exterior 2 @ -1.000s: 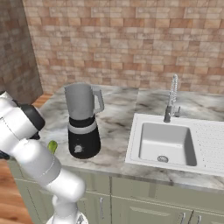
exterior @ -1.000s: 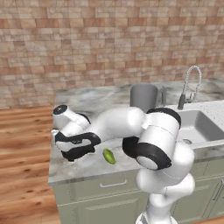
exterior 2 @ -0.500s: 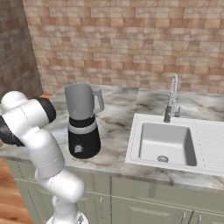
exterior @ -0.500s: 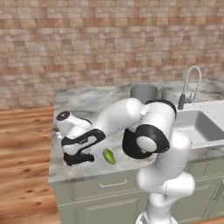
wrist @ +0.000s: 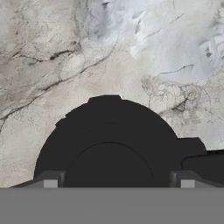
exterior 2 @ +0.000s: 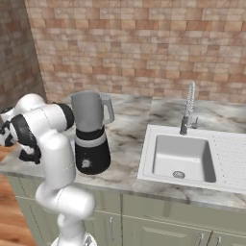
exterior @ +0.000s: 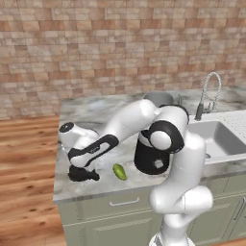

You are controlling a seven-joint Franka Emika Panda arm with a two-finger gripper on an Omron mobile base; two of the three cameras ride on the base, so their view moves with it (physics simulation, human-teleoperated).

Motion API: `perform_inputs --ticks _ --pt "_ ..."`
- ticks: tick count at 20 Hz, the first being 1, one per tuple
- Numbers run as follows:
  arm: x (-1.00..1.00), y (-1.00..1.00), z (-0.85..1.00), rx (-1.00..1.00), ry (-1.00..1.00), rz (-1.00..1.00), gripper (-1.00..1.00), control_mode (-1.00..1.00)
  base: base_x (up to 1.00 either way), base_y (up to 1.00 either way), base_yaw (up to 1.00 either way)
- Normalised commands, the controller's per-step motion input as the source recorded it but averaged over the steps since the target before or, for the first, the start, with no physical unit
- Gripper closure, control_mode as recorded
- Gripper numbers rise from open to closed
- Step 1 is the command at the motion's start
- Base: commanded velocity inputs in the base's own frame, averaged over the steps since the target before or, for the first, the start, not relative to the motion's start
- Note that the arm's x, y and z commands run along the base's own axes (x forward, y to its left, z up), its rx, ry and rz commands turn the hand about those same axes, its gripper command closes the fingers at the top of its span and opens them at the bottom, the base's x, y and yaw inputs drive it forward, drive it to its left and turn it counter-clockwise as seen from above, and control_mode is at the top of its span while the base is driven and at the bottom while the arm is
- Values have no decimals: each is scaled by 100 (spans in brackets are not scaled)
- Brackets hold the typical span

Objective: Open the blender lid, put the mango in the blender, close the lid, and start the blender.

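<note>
The black blender lid (exterior: 86, 176) is down on the marble counter near its left end, with my gripper (exterior: 82, 168) straight above it and open around it. In the hand view the lid (wrist: 109, 131) spreads wide under the hand, and my gripper (wrist: 118, 181) has a fingertip (wrist: 50, 181) on each side of its raised centre. The yellow-green mango (exterior: 119, 171) lies on the counter just right of the lid. The blender (exterior: 153, 156) stands further right, and the top of its grey jar (exterior 2: 88, 109) is uncovered.
The counter's left edge and front edge run close to the lid. A sink (exterior 2: 144, 158) with a faucet (exterior 2: 188, 108) lies right of the blender. My own arm arches over the counter between the blender and the lid.
The gripper has gone down and slightly back toward the counter's left end, carrying the lid down onto the marble. The arm's elbow has risen, uncovering more of the blender's black base.
</note>
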Motion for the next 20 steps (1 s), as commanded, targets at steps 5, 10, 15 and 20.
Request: perform_inputs --ticks 5,10,15,20 --pt "1 -22 -13 7 0 -11 -100 -100 0 0 0" --pt "-4 -31 17 3 -1 -8 -100 -100 0 0 0" --pt "-14 -36 33 1 -6 -4 -100 -100 0 0 0" --pt "-33 -58 31 4 -12 -2 -100 -100 0 0 0"
